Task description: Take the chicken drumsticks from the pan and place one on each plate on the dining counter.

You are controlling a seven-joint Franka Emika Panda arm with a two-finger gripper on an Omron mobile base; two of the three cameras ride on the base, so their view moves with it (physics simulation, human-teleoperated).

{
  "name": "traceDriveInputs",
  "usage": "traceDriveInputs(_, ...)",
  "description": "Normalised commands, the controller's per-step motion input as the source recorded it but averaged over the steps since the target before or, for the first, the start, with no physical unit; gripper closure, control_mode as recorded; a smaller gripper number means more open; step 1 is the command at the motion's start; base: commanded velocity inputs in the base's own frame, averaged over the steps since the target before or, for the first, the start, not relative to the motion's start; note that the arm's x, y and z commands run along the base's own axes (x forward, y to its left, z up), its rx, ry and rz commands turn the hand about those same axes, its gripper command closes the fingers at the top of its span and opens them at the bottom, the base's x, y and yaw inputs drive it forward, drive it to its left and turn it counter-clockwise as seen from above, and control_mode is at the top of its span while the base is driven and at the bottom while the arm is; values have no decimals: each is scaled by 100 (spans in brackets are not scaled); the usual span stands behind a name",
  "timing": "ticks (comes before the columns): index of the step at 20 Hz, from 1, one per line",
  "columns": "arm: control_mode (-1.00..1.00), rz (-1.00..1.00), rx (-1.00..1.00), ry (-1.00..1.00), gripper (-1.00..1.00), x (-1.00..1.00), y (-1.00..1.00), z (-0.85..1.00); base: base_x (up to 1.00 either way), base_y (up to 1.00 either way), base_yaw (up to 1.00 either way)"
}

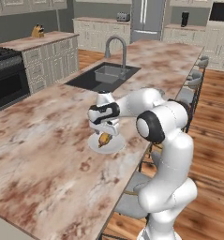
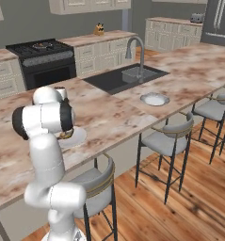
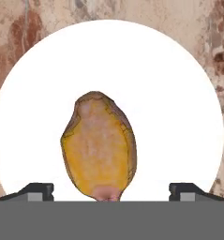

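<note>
With the drumstick (image 3: 99, 145) lying on the near plate (image 3: 179, 93) and the jaws spread wide either side of it, not touching, the best move is a straight lift clear — no sideways drag. From the right base view, a second plate (image 2: 155, 99) sits bare farther along the desk (image 2: 189, 70) — the left misses it.

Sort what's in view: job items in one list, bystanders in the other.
Job: chicken drumstick lying on the near plate; second plate, bare; dining counter; gripper, jaws wide apart.
Bystanders: sink, tap, stove, stools.
</note>
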Motion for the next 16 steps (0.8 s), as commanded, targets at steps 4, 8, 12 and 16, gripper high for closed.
traceDriveInputs(4, -100, 0, 7, -6, -100, -56, -7, 51, 0, 0, 0)
traceDriveInputs(8, -100, 12, 1, -12, -100, -69, 0, 34, 0, 0, 0)
traceDriveInputs(12, -100, 30, 0, -16, -100, -87, 0, 30, 0, 0, 0)
traceDriveInputs(16, -100, 32, -1, -20, -100, -92, -1, 25, 0, 0, 0)
